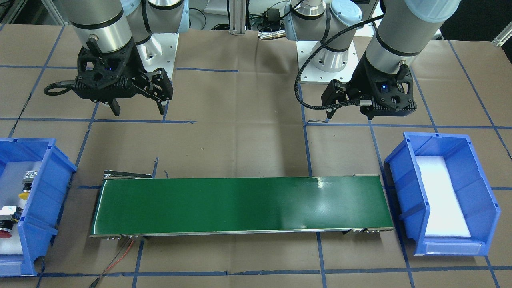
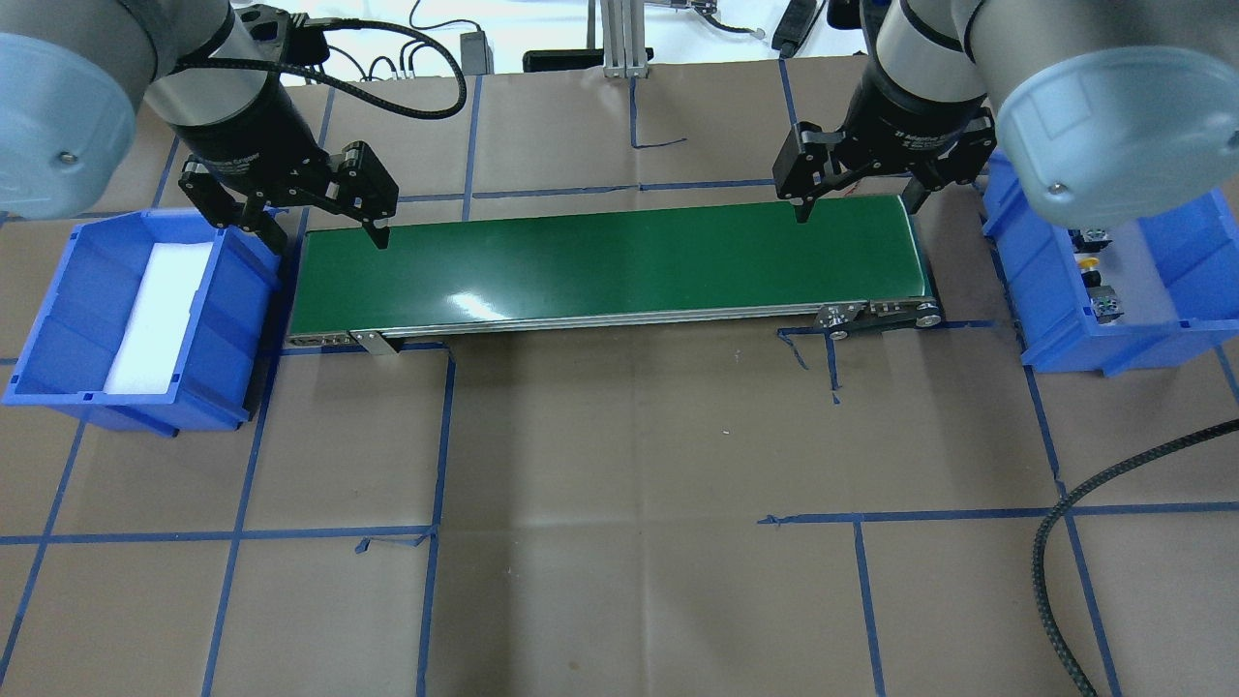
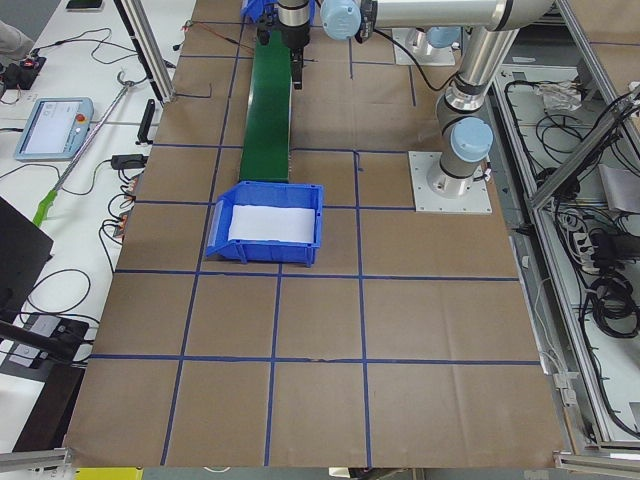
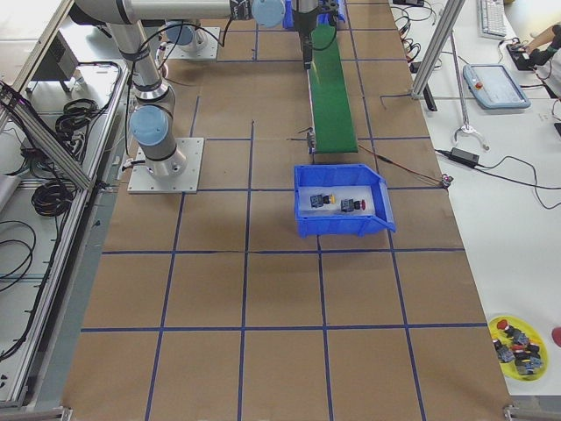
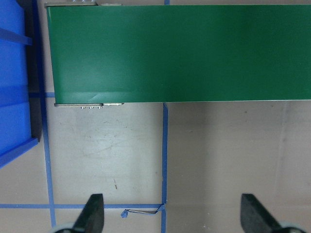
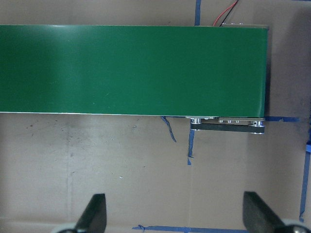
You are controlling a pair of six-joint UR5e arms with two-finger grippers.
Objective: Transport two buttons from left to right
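Observation:
The two buttons lie in the blue bin (image 1: 48, 188) on my right side: the yellow-capped one (image 1: 25, 195) and the red one (image 1: 5, 233). They also show in the overhead view, the yellow one (image 2: 1092, 263) beside a second switch body (image 2: 1105, 306), and in the exterior right view (image 4: 320, 202). My right gripper (image 2: 857, 205) is open and empty, hovering beside the right end of the green conveyor belt (image 2: 600, 266). My left gripper (image 2: 324, 232) is open and empty near the belt's left end. Both wrist views show spread fingertips (image 5: 92, 216) (image 6: 95, 216) over brown paper.
A second blue bin (image 2: 58, 329) on my left holds only white foam. The belt's motor wires (image 1: 120, 256) trail off its end towards the operators' side. A yellow dish (image 4: 517, 338) with several more buttons sits on the side table.

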